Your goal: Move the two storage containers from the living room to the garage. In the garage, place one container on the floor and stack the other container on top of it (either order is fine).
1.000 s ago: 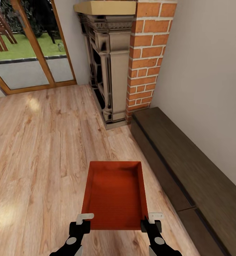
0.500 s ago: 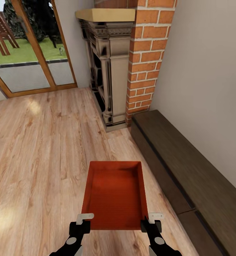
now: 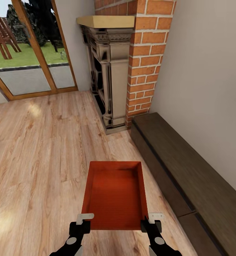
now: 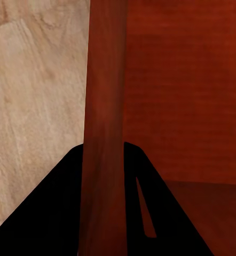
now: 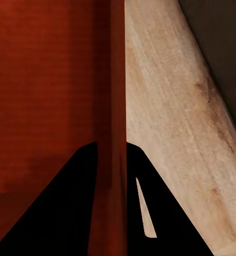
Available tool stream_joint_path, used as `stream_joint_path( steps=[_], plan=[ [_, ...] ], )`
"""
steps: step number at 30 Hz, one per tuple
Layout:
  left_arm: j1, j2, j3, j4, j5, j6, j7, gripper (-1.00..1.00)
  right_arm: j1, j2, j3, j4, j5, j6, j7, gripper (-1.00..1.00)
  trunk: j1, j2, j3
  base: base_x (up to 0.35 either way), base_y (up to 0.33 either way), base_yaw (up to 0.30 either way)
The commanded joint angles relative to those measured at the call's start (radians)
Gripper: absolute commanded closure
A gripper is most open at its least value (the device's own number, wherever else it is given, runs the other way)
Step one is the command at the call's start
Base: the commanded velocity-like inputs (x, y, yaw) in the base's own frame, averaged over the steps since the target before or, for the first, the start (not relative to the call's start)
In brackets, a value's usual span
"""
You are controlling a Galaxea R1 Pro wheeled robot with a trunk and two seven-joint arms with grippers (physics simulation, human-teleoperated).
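Note:
One orange-red storage container (image 3: 114,193), open-topped and empty, hangs level in front of me above the living room's light wood planks. My left gripper (image 3: 83,221) is shut on its near left rim and my right gripper (image 3: 150,220) on its near right rim. In the left wrist view the container's wall (image 4: 104,106) runs between the dark fingers (image 4: 59,213). The right wrist view has the opposite wall's edge (image 5: 115,80) pinched between its fingers (image 5: 70,213). The garage is out of view.
A brick fireplace (image 3: 146,60) with a beige ornate surround (image 3: 109,78) stands ahead. A long, low dark wooden bench (image 3: 189,170) runs along the right wall, close to the container. Glass patio doors (image 3: 25,60) are at the far left. Open plank floor (image 3: 39,149) lies to the left.
The whole picture has slid downward a little, so the camera has moved. The container and both grippers keep the same place in the view.

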State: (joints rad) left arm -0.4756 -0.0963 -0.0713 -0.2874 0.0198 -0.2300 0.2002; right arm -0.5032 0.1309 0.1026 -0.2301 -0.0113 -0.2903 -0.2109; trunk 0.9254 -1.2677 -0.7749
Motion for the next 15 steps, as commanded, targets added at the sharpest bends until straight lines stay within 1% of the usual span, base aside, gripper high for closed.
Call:
stream_joint_path(
  steps=[1,15],
  plan=[
    [0.000,0.003,-0.005,0.007,0.017,-0.006,0.015,1.00,-0.002,-0.001,-0.004,-0.002,-0.001,-0.093,-0.008,1.00,0.000,0.000,0.001,0.000,0.000,0.000],
    [0.000,0.003,-0.005,0.007,0.017,-0.006,0.015,1.00,-0.002,-0.001,-0.003,-0.002,0.000,-0.093,-0.008,1.00,0.000,0.000,0.024,0.000,0.000,0.000]
  ],
)
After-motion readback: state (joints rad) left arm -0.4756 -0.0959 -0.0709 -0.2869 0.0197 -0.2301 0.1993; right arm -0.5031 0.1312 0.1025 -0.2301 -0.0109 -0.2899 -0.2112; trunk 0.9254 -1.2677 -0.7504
